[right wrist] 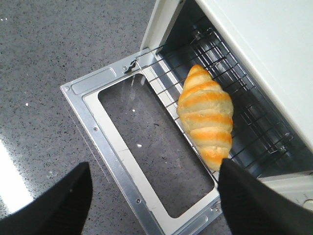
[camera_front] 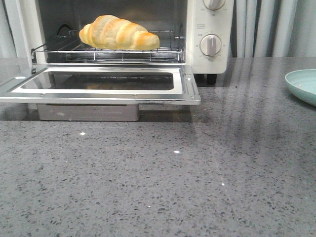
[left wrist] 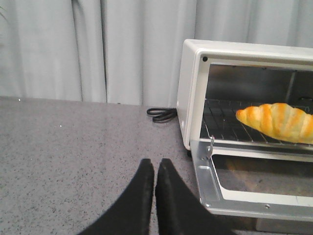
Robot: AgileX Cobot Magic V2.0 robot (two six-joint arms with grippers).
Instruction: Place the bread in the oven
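The golden-brown bread (camera_front: 119, 33) lies on the wire rack (camera_front: 59, 49) inside the cream-white oven (camera_front: 210, 29), whose glass door (camera_front: 190, 89) hangs open and flat. It also shows in the left wrist view (left wrist: 279, 121) and the right wrist view (right wrist: 205, 115). My left gripper (left wrist: 155, 166) is shut and empty, low over the counter beside the oven's left side. My right gripper (right wrist: 154, 171) is open and empty, above the open door (right wrist: 122, 161), one fingertip (right wrist: 234, 176) close to the bread's end. Neither gripper shows in the front view.
A pale green plate (camera_front: 303, 85) sits at the right edge of the grey speckled counter (camera_front: 158, 187). A black power cord (left wrist: 161, 114) lies behind the oven's left side. Grey curtains (left wrist: 98, 49) hang behind. The oven's dial knobs (camera_front: 211, 44) face forward.
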